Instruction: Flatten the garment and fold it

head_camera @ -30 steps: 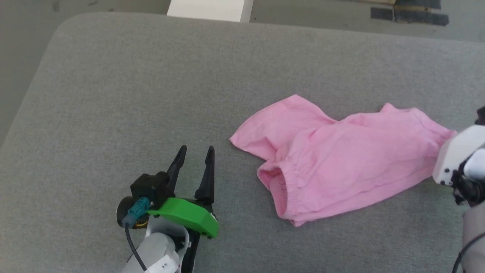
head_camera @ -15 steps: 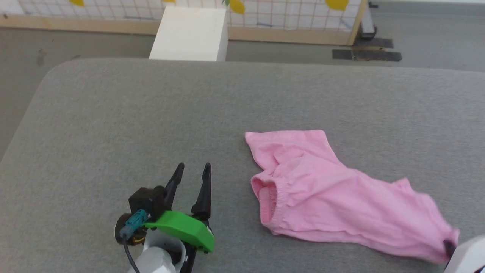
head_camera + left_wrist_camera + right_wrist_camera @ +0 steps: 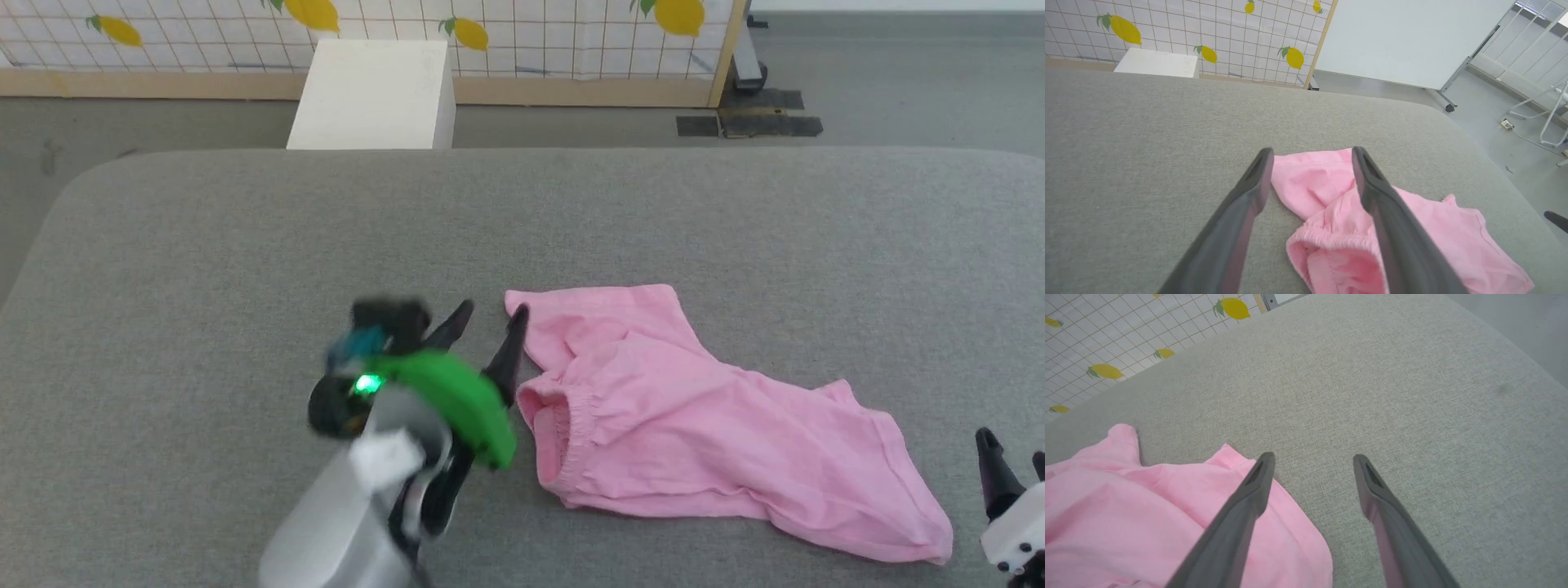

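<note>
The garment (image 3: 694, 425), light pink shorts, lies wrinkled on the grey padded surface (image 3: 245, 245), stretched from centre toward the lower right. Its gathered waistband (image 3: 549, 420) faces left. My left gripper (image 3: 492, 314) is open, its fingertips right at the garment's upper-left corner. In the left wrist view that gripper (image 3: 1311, 153) straddles the pink corner (image 3: 1306, 183), well above the fabric. My right gripper (image 3: 1012, 449) is open just right of the garment's far end. In the right wrist view the right gripper (image 3: 1313, 458) holds nothing, with the pink hem (image 3: 1147, 506) under its left finger.
A white box (image 3: 371, 94) stands on the floor beyond the surface's far edge, in front of a lemon-patterned screen (image 3: 531, 33). The grey surface stretches wide to the left and behind the garment. Its right edge curves down to the floor (image 3: 1515, 134).
My right gripper has opened and let go of the garment's right end, which now lies flat. My left arm has moved forward and right to the garment's corner. The camera has shifted too.
</note>
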### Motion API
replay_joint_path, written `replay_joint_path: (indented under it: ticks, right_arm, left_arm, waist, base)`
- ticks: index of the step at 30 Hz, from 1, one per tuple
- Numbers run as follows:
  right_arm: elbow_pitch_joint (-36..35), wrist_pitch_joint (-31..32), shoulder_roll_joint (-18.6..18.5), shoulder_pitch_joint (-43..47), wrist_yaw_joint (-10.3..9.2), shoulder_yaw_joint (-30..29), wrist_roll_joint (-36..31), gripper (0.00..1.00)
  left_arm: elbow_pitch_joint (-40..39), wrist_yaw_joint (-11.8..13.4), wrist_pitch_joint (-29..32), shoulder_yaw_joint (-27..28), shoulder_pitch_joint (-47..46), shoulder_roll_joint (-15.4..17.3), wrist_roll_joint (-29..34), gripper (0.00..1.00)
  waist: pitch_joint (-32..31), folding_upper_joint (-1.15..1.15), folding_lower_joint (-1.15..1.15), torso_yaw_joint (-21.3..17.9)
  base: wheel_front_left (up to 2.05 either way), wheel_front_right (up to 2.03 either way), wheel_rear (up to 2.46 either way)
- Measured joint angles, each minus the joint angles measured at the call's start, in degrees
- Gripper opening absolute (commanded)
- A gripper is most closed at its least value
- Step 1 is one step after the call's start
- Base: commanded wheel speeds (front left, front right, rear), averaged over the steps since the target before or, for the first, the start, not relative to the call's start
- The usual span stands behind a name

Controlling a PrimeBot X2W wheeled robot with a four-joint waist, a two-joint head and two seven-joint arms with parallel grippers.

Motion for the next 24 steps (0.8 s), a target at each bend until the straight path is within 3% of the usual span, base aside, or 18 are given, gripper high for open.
replay_joint_path:
  ticks: [6, 9, 15, 16, 17, 18, 24]
  right_arm:
    - [0.29, -0.32, 0.04, -1.48, 0.0, 2.77, 0.31, 1.0]
    - [1.22, -1.24, 0.07, -2.14, 0.0, 4.19, 1.09, 1.0]
    - [3.25, -3.23, 0.03, -2.46, 0.0, 3.49, 1.21, 1.0]
    - [3.56, -3.54, 0.02, -2.51, -0.01, 3.36, 1.18, 1.0]
    - [3.9, -3.65, 0.02, -2.59, -0.01, 3.28, 1.16, 1.0]
    - [4.15, -3.92, 0.03, -2.63, 0.0, 3.25, 1.15, 1.0]
    - [5.71, -4.97, 0.02, -3.4, 0.0, 4.48, 1.21, 1.0]
  left_arm:
    - [10.76, 0.54, 18.15, -6.94, -13.31, -0.86, 2.36, 1.0]
    - [17.74, -0.09, 26.38, -10.22, -15.47, -0.59, 3.68, 1.0]
    - [22.26, -2.23, 33.98, -11.96, -15.52, -0.62, 1.67, 1.0]
    - [22.2, -2.68, 34.66, -11.95, -15.55, -0.66, 0.94, 0.75]
    - [21.97, -2.82, 34.65, -11.93, -15.58, -0.64, 0.81, 0.21]
    - [21.89, -2.83, 34.55, -11.89, -15.59, -0.6, 0.81, 0.0]
    - [21.84, -2.25, 30.12, -9.79, -16.7, -0.12, 0.51, 0.0]
  waist:
    - [1.94, 0.0, 0.0, -1.49]
    - [3.03, 0.0, 0.0, -2.79]
    - [5.42, 0.0, 0.0, -4.92]
    - [5.79, 0.0, 0.0, -5.14]
    - [6.11, 0.0, 0.0, -5.31]
    - [6.33, 0.0, 0.0, -5.41]
    - [7.04, 0.0, 0.0, -5.13]
  base:
    - [0.0, 0.0, 0.0]
    - [0.0, 0.0, 0.0]
    - [0.0, 0.0, 0.0]
    - [0.0, 0.0, 0.0]
    - [0.0, 0.0, 0.0]
    - [0.0, 0.0, 0.0]
    - [0.0, 0.0, 0.0]
